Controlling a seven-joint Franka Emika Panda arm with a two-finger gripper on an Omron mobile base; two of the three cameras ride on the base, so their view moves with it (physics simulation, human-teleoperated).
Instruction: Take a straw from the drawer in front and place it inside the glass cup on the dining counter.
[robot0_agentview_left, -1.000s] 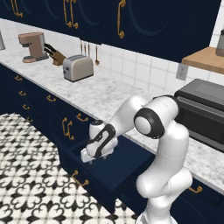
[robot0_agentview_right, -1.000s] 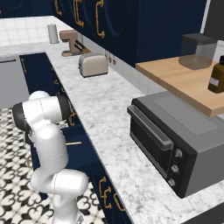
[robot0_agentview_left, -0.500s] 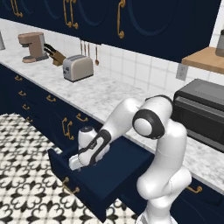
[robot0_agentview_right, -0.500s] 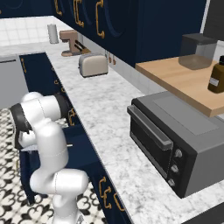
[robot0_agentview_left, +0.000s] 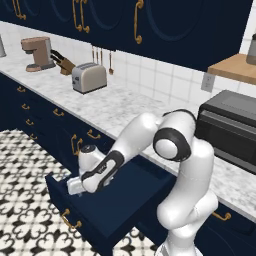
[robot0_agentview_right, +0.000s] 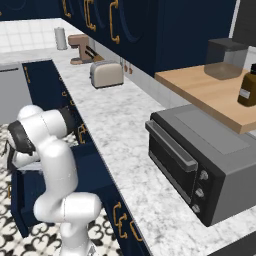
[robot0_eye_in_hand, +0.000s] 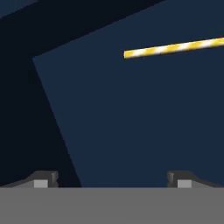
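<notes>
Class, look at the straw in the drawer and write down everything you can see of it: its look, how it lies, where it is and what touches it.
The straw is a thin, straight stick with yellow and white stripes, matte like paper or plastic. It lies flat on the dark navy floor of the open drawer, with one blunt end in view and the other running off the edge of the hand view. It sits ahead of the gripper, whose jaws stand wide apart. Nothing touches it but the drawer floor.

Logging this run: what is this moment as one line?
phase: reach | navy-blue drawer: open | yellow-and-white striped straw: lying inside, untouched | gripper: open, empty, over drawer floor
</notes>
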